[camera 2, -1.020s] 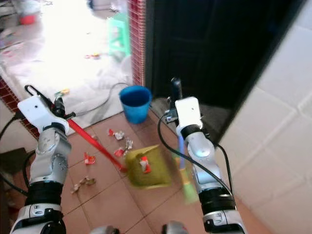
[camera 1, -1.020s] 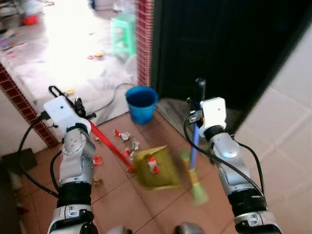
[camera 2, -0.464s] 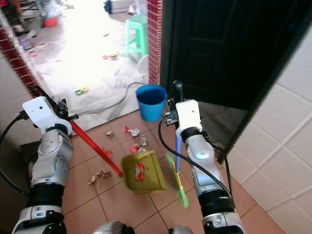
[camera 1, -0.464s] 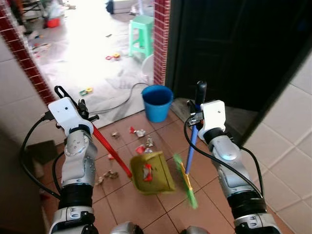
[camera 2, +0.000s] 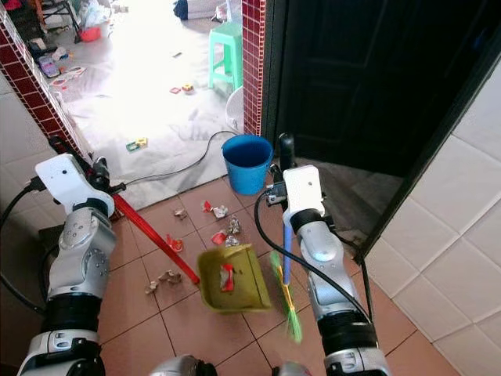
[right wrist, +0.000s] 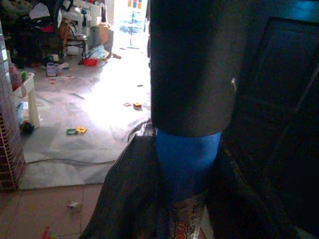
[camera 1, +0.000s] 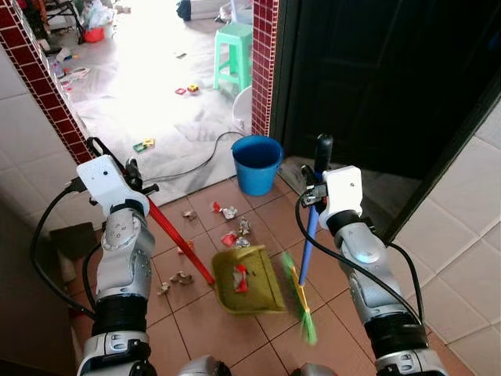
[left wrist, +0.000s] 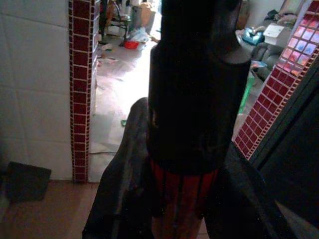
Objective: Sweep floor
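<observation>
— Holding the red dustpan handle (camera 1: 178,249) near its top, the left gripper (left wrist: 182,199) has its fingers (left wrist: 122,189) pinched on the stick, as its wrist view shows. Why so high up?

— So the robot can stay upright, I'd judge. The handle slants down from the left gripper toward the robot's right, and the yellow-green dustpan (camera 1: 246,280) sits on or just above the tiled floor (camera 1: 196,329), one red scrap (camera 1: 240,276) inside. Which way its mouth faces I cannot tell.

— And the loose wrappers (camera 1: 231,223)?

— Scattered just beyond the pan, between it and the blue bucket (camera 1: 257,164) by the doorway.

— The right side?

— The right gripper (right wrist: 184,214) has its fingers (right wrist: 124,194) clamped around the blue broom handle (camera 1: 308,239), just below its black cap. The broom's long axis runs nearly vertical, its green bristles (camera 1: 301,301) blurred, just right of the pan.
</observation>
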Motion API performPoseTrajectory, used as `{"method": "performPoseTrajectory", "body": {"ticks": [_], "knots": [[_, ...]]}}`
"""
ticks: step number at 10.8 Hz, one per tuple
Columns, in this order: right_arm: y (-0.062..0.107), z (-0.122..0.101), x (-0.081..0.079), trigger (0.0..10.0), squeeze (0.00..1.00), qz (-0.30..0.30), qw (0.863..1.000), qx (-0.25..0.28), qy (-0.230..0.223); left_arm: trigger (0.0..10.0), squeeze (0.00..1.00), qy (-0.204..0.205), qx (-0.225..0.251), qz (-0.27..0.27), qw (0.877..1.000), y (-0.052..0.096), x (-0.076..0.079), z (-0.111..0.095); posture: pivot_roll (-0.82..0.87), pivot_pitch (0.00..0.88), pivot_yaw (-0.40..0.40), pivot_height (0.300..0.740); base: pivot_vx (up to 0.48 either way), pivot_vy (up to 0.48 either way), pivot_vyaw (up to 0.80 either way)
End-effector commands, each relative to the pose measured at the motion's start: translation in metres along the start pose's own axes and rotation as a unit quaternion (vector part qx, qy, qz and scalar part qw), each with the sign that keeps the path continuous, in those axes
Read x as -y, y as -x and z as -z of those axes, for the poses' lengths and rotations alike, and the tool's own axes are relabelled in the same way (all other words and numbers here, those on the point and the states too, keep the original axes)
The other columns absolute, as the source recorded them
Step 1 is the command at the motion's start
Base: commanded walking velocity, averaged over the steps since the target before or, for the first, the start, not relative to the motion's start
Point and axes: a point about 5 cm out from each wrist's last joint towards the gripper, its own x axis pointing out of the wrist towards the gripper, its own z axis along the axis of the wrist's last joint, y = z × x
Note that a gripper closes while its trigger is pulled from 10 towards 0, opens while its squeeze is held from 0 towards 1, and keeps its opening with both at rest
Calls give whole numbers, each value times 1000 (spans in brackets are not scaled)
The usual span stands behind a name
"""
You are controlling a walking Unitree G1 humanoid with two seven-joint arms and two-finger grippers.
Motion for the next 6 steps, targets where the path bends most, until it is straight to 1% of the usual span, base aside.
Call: {"method": "performPoseTrajectory", "body": {"ticks": [1, 4, 6], "knots": [[-2, -13, 0, 10000, 0, 2, 1000, 29, 6, 10000, 0, 9, 40, 15, 999, -2, 4, -19, -85, 22, 95, 740, 0, 0, 0], [-2, -14, 1, 10000, 0, 1, 1000, 31, 4, 10000, 0, 14, 44, 16, 999, -2, 5, -21, -86, 13, 84, 740, 0, 0, 0], [-6, -18, -1, 10000, 0, -12, 999, 40, 20, 10000, 0, 23, 73, -5, 997, -7, 2, -35, -84, 25, 66, 740, 0, 0, 0]]}}
